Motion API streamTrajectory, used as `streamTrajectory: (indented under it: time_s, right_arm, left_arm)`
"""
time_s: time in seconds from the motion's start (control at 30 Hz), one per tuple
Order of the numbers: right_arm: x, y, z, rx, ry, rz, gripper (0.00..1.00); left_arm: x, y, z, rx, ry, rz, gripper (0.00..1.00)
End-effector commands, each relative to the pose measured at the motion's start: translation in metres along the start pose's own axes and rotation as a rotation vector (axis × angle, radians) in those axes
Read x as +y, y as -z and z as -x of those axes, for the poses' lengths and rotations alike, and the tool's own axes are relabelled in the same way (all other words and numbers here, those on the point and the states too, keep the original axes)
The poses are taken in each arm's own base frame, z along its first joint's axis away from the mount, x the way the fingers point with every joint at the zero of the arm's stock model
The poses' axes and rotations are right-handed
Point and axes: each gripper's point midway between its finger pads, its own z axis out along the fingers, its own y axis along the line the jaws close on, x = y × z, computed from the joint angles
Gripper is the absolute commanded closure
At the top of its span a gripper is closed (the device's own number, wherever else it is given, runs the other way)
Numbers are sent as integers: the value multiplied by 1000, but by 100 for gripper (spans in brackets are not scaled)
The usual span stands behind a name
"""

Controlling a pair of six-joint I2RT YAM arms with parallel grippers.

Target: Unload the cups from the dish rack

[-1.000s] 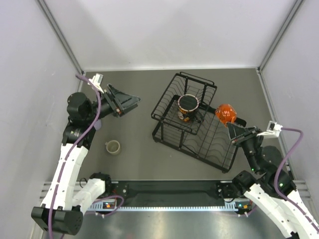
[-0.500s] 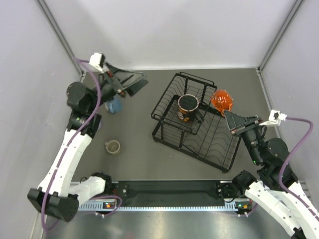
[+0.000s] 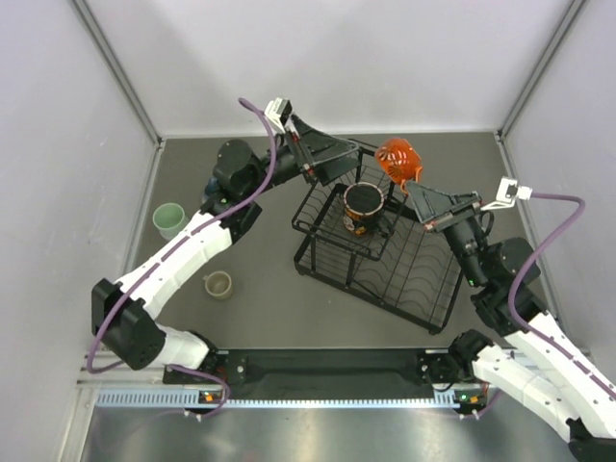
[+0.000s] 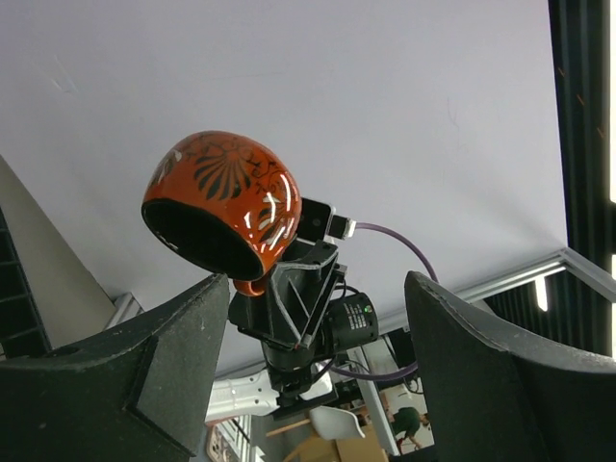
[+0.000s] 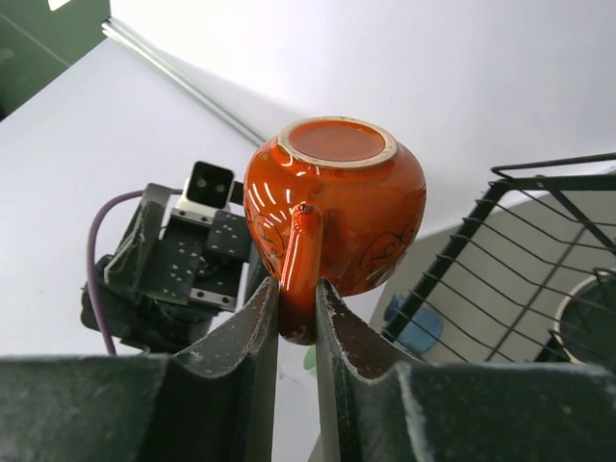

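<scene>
Your right gripper point(image 5: 296, 303) has lifted the orange cup point(image 5: 337, 207), handle pinched, toward the far edge for your spread left gripper point(image 4: 316, 289).

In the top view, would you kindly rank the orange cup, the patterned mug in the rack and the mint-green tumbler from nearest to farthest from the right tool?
1. Orange cup: clamped by the right tool.
2. Patterned mug: in the rack, just left.
3. Mint-green tumbler: on the table, far left.
</scene>
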Motion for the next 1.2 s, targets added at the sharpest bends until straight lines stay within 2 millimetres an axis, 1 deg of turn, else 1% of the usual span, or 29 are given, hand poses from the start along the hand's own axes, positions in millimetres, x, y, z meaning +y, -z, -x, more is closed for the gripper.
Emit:
streamTrajectory:
  time_s: [0.0, 0.03, 0.07, 0.1, 0.13, 0.23, 0.3, 0.33, 0.37, 0.4, 0.43, 0.47, 0.6, 0.73, 0.77, 0.8, 0.87, 0.9, 0.97, 1.0, 1.03, 1.07, 1.1, 1.17]
  right_arm:
    - [64, 1, 33, -108, -90, 247, 100]
    - [63, -1, 30, -101, -96, 245, 100]
    - [61, -3, 28, -98, -102, 243, 100]
    - [61, -4, 27, -98, -107, 249, 100]
    - [58, -4, 23, -93, -122, 250, 100]
    - [57, -6, 19, -85, -129, 254, 100]
    - [57, -7, 17, -82, -131, 261, 100]
    - [56, -8, 16, -80, -130, 259, 100]
    - [55, -9, 14, -78, -128, 255, 100]
    - [55, -10, 14, -76, -126, 258, 100]
    - [55, -10, 13, -74, -126, 258, 100]
    - [55, -11, 10, -68, -130, 260, 100]
    - [53, -15, 2, -52, -123, 262, 100]
    - [51, -16, -8, -26, -131, 268, 100]
    - [50, -16, -13, -9, -134, 265, 100]
    - [48, -16, -16, 0, -134, 258, 100]
    - [45, -15, -21, 13, -130, 251, 100]
    - [42, -14, -24, 22, -127, 242, 100]
    - [38, -12, -28, 32, -113, 234, 100]
    - [37, -11, -29, 36, -110, 231, 100]
    - [37, -11, -30, 38, -102, 232, 100]
    - [37, -10, -28, 36, -95, 232, 92]
    - [38, -8, -29, 44, -90, 230, 84]
    - [40, -6, -25, 40, -64, 238, 70]
  left_arm:
    - [-33, -6, 3, -31, -51, -110, 22]
    - [-27, -7, 4, -34, -42, -100, 22]
    - [-29, -8, 2, -39, -43, -111, 22]
    - [-22, -8, 1, -42, -28, -104, 22]
    - [-19, -9, 2, -48, -19, -103, 22]
    - [-16, -13, -3, -40, 0, -115, 22]
    - [-18, -17, -6, -31, 18, -135, 22]
    - [-14, -20, -7, -27, 30, -134, 22]
    - [-15, -22, -10, -17, 65, -143, 22]
    - [-22, -23, -12, -14, 63, -186, 22]
    - [-17, -27, -14, -4, 85, -189, 22]
    - [-21, -28, -19, 14, 108, -207, 22]
    - [-12, -34, -25, 18, 147, -210, 25]
    - [-14, -32, -23, -5, 135, -228, 33]
    - [-16, -30, -23, -10, 129, -235, 40]
    - [-15, -30, -22, -11, 127, -232, 45]
    - [-20, -29, -22, -9, 120, -238, 56]
    - [-21, -30, -23, -6, 120, -240, 69]
    - [-24, -29, -23, 0, 114, -247, 81]
    - [-26, -29, -24, 4, 109, -249, 96]
    - [-28, -28, -24, 6, 104, -247, 100]
    - [-28, -28, -24, 3, 89, -242, 100]
    - [-24, -29, -24, 1, 89, -218, 100]
    - [-30, -26, -24, -4, 40, -212, 100]
